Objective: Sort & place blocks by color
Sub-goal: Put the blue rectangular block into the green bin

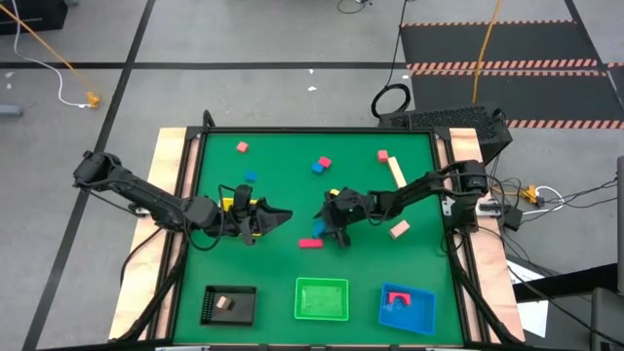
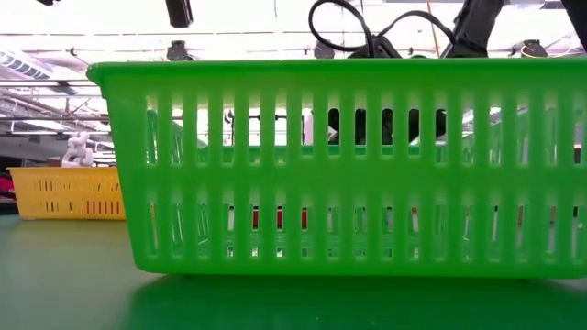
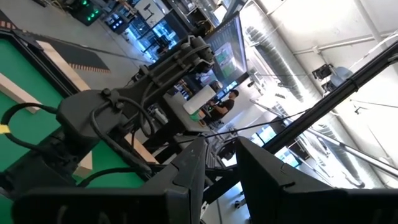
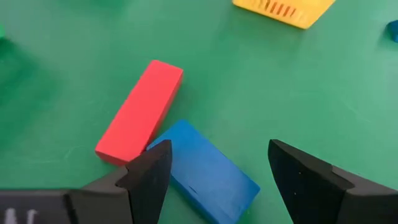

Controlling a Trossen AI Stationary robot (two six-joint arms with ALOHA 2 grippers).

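Barely started: the black tray (image 1: 228, 304) and blue tray (image 1: 407, 308) each hold one block, most lie loose; the right gripper (image 4: 214, 180) gapes over a blue bar (image 4: 205, 174), left gripper's (image 1: 265, 219) state unclear.

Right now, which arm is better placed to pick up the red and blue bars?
Right: its open hand hovers directly over the blue bar beside the red bar; the left hand points away.

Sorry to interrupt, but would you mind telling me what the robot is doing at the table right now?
It is sorting small blocks into trays by colour. The right gripper is open and low over a blue block that touches a red block mid-table. The left gripper is beside the yellow tray, tilted up off the table. A pale block lies in the black tray, and a pink one in the blue tray.
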